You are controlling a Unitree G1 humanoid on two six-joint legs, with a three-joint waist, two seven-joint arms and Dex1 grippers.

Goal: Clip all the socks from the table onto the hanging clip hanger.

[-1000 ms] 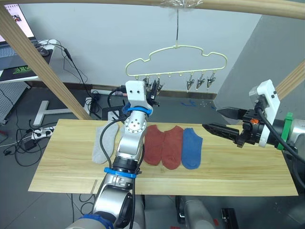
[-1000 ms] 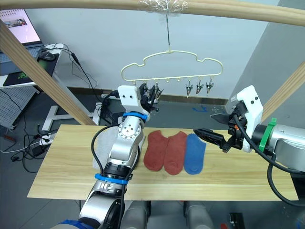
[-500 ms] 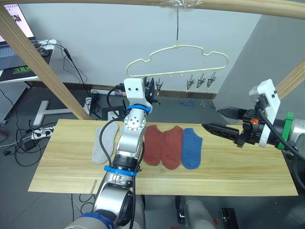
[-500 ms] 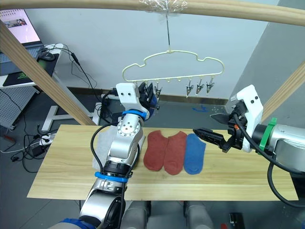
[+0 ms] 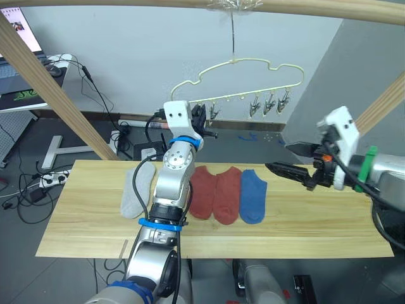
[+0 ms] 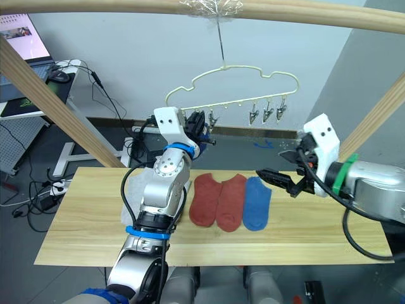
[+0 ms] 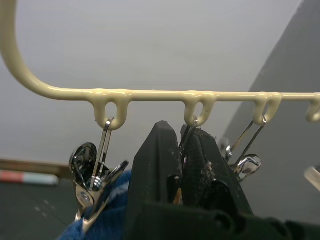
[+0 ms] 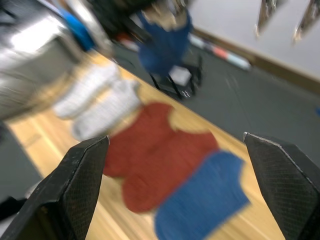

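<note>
The pale yellow clip hanger (image 5: 253, 63) hangs from the top beam, tilted with its right end higher. My left gripper (image 5: 201, 117) is raised to the hanger's left clips. Its fingers (image 7: 160, 165) are shut on a metal clip under the second loop. Beside it, the first clip (image 7: 95, 175) bites a blue sock (image 7: 105, 222) that hangs down (image 8: 165, 35). On the table (image 5: 82, 215) lie two light grey socks (image 5: 136, 190), two rust red socks (image 5: 204, 190) (image 5: 226, 193) and a blue sock (image 5: 253, 195). My right gripper (image 5: 278, 157) hovers open just right of them.
Slanted wooden poles (image 5: 57, 88) (image 5: 380, 104) stand at both sides under the top beam (image 5: 304, 7). Three free clips (image 5: 269, 104) hang at the hanger's right end. A desk with a laptop (image 5: 19, 69) and floor cables (image 5: 38, 180) lie far left.
The hanger has swung and tilted, its right end rising. My left gripper stays at the left clips. The right gripper has shifted a little left.
</note>
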